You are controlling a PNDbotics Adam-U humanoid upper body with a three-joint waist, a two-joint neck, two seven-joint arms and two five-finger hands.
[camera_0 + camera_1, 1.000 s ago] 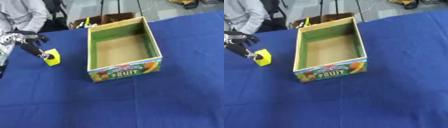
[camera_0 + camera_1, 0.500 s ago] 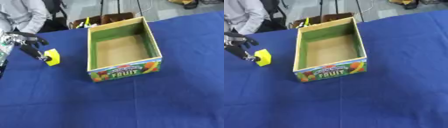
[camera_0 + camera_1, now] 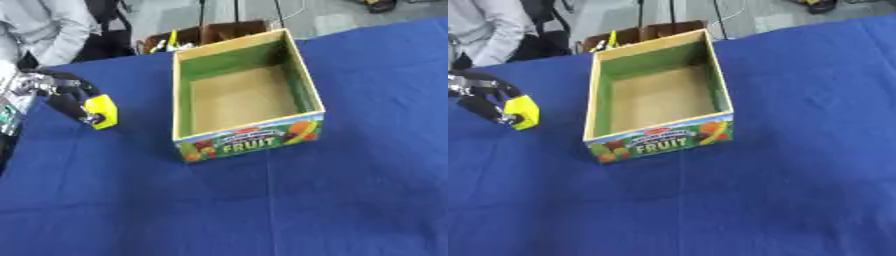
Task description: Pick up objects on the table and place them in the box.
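At left of frame, our left hand [image 3: 59, 95] has its open fingers [image 3: 72, 106] at a yellow block [image 3: 101, 111]. We judge it not yet held for carrying right to the empty box [image 3: 243, 98].

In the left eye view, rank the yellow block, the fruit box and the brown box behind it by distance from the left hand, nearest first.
1. Yellow block: at the left hand's fingers, at the table's left side.
2. Fruit box: to the hand's right, mid-table, open and empty.
3. Brown box: beyond the table's far edge, behind the fruit box.
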